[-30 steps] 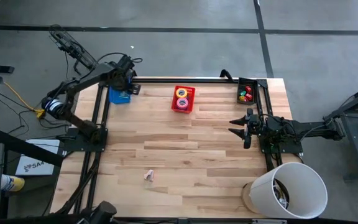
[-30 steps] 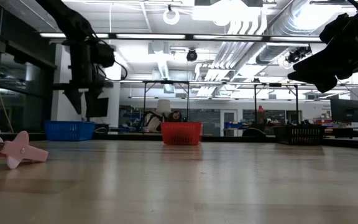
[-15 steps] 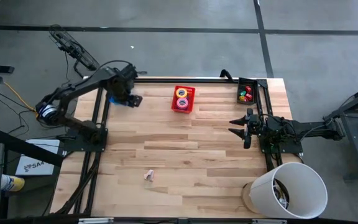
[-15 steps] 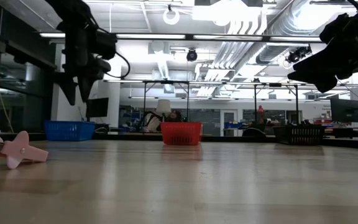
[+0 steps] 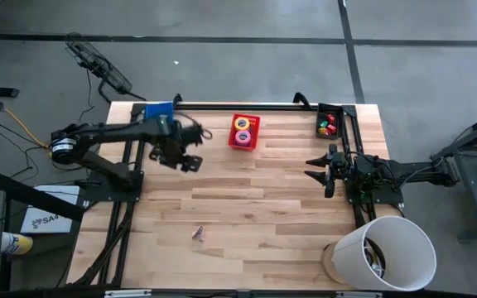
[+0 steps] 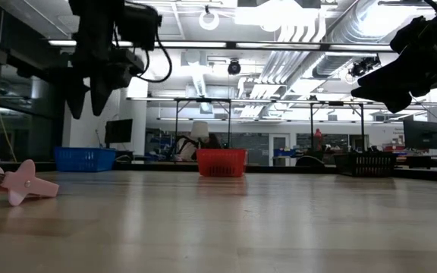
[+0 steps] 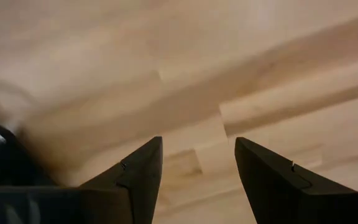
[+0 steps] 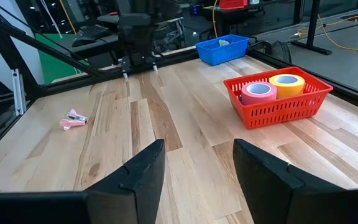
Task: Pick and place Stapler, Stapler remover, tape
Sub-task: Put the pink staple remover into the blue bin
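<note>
A pink stapler remover lies flat on the wooden table near its front edge. Two rolls of tape, one yellow and one pink, sit in a red basket at the far middle. I cannot make out the stapler. My left gripper hangs open over bare wood at the far left, pointing down, with nothing between its fingers. My right gripper waits open at the table's right edge, pointing level toward the left.
A blue basket stands at the far left corner, partly under my left arm. A black basket with small coloured pieces is at the far right. A white bin stands at the near right corner.
My left gripper has swung away from above the blue basket toward the table's near edge and a little to the right, turning as it went. It stays open and carries nothing. The baskets and the stapler remover have not moved.
</note>
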Robot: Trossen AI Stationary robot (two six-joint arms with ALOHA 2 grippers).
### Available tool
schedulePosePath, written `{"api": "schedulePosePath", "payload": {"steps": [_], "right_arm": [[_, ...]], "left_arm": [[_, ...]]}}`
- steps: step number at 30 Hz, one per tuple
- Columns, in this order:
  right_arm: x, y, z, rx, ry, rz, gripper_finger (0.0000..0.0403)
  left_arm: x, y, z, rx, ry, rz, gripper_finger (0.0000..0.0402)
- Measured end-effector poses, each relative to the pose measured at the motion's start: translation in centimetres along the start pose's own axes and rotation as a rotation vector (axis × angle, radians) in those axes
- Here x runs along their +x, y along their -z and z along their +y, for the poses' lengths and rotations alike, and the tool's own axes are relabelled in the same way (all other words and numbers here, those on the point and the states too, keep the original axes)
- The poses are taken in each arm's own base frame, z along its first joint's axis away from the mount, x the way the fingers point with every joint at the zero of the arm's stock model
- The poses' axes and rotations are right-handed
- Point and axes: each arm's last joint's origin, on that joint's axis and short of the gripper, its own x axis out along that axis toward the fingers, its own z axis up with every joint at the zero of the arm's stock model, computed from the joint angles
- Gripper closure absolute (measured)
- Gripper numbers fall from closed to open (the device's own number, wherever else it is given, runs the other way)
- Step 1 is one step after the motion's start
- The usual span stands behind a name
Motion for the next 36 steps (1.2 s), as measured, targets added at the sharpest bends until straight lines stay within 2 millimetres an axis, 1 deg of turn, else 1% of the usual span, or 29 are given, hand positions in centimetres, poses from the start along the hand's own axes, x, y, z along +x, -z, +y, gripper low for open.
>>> {"api": "schedulePosePath", "payload": {"steps": [10, 15, 19, 26, 30, 36], "right_arm": [[0.0, 0.0, 0.0, 0.000, 0.000, 0.000, 0.0222], [0.0, 0.0, 0.0, 0.000, 0.000, 0.000, 0.0222], [0.0, 0.0, 0.0, 0.000, 0.000, 0.000, 0.0221], [0.0, 0.0, 0.0, 0.001, -0.001, -0.003, 0.0222], [0.1, 0.0, 0.0, 0.000, 0.000, 0.000, 0.0222], [0.1, 0.1, 0.0, -0.005, 0.004, 0.018, 0.0221]], "left_arm": [[1.0, 6.5, -3.8, -0.047, 0.040, 0.020, 0.0204], [1.3, 8.9, -5.2, -0.074, 0.110, -0.003, 0.0204], [1.6, 10.2, -6.2, -0.091, 0.162, -0.010, 0.0204], [3.3, 11.9, -8.5, -0.084, 0.245, 0.012, 0.0204], [5.1, 12.7, -9.3, -0.094, 0.200, 0.033, 0.0204], [7.3, 13.4, -9.8, -0.102, 0.124, 0.074, 0.0204]]}}
